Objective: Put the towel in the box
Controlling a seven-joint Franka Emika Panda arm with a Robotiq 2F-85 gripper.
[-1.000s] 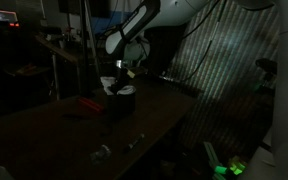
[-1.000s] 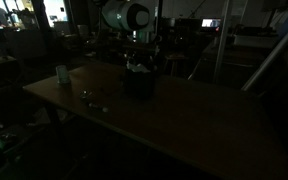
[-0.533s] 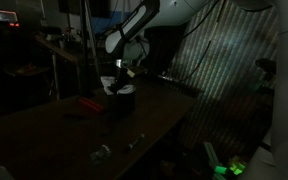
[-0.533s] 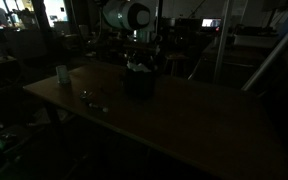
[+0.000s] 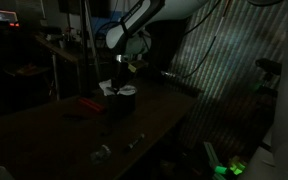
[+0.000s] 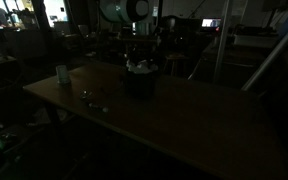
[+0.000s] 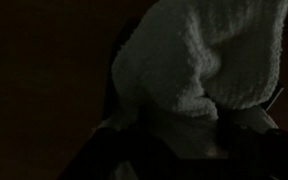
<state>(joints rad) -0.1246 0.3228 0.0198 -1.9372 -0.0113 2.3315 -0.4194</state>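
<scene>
In an exterior view, the arm hangs over the dark box (image 5: 123, 103), a little left of the frame's centre on the table (image 5: 156, 125). The gripper (image 5: 125, 67) is just above the box. A pale patch at the box's mouth looks like the towel (image 5: 126, 90). A red object (image 5: 89, 103) lies left of the box, and small pieces (image 5: 102, 152) lie near the lower edge.

In the other exterior view, the gripper (image 6: 137, 52) is again just over the box (image 6: 139, 86), above the centre of the frame. The towel (image 6: 137, 68) shows pale at the box's top, partly inside I think. A cup (image 6: 61, 73) stands well apart at the left.

In the wrist view, the towel (image 7: 199, 60) fills the upper right, and all the rest is too dark. I cannot tell whether the fingers grasp it or have let go.

My judgement: the towel has reached the box and the task is nearly finished. What is left is to make sure it is released and to take the arm away.
</scene>
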